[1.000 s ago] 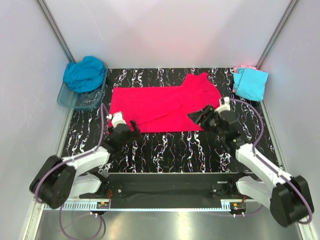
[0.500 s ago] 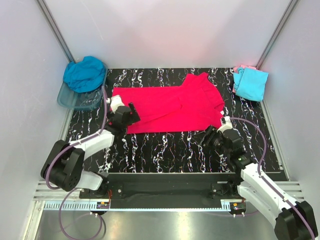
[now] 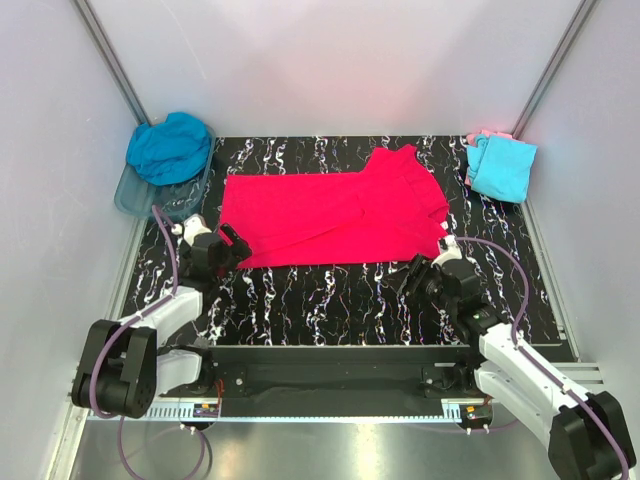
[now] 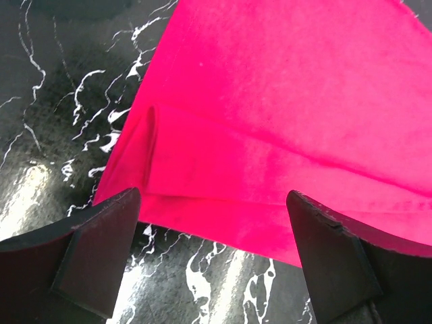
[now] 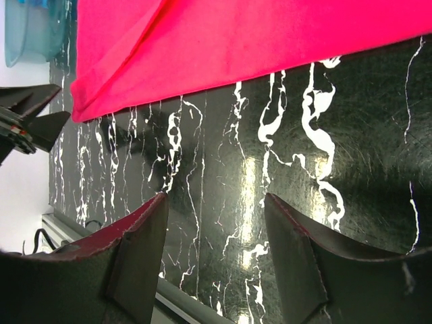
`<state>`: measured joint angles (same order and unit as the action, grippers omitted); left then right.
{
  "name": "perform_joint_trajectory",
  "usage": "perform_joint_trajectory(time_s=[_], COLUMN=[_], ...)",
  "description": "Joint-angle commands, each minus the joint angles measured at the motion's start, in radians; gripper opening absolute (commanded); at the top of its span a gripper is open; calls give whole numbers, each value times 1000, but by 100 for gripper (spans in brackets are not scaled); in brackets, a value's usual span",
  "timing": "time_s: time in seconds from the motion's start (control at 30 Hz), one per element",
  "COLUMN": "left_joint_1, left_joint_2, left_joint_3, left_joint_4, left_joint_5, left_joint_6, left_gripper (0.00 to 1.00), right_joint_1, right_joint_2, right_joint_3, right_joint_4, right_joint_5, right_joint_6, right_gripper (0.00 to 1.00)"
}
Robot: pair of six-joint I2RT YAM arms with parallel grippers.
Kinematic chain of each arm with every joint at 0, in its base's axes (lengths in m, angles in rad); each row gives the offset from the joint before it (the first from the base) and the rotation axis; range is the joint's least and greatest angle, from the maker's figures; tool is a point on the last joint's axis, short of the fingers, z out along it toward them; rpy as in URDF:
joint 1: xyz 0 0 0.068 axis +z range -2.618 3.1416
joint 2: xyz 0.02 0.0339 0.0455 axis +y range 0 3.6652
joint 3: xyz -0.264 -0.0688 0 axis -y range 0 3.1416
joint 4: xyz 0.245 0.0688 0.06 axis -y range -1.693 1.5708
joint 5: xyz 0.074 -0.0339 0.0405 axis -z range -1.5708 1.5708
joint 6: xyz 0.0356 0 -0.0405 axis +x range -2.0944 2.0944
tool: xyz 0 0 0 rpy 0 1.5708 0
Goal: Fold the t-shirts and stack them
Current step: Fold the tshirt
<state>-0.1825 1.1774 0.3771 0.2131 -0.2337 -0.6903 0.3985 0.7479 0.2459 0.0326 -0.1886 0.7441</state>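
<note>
Four shirts are in view; one bright pink-red shirt (image 3: 330, 215) lies spread flat in the middle of the black, white-veined surface (image 3: 340, 300), with a part folded over on its right side; the left gripper (image 3: 228, 243) sits low just beside the shirt's near left corner, and its jaws are wide apart with nothing in them; from the left wrist, that corner shows a small raised fold along its edge; the right gripper (image 3: 410, 278) is over bare surface near the shirt's near right corner, and its jaws are apart too, with nothing between them; a teal-blue shirt (image 3: 170, 147) sits bunched up on a clear bluish tub (image 3: 150, 205) at the far left; a light cyan shirt (image 3: 500, 168) lies folded at the far right corner, on top of a pale pink shirt (image 3: 480, 135) that peeks out at its far edge.
</note>
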Motion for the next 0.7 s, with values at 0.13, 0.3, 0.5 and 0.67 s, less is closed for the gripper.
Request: perform_joint_trajectory(time_s=[0.13,0.3,0.5,0.67], left_joint_1=[11,26,43,52], left_joint_2=[8,24,60,113], left_joint_3=[9,5,22,49], left_joint_4=[85,103,80,72], left_joint_5=[43,63,86,108], left_joint_6=[-11,-28,-34,-37], left_gripper=[94,93,93,93], right_joint_1=[5,5,5,5], right_joint_2=[-4,-27,-58,-62], right_joint_3=[0,-13,-10,-2], right_joint_4=[47,39,33,26], right_joint_5=[3,5,-3,-9], right_joint_6=[-9,-6,0,1], right_gripper=[66,66,66,67])
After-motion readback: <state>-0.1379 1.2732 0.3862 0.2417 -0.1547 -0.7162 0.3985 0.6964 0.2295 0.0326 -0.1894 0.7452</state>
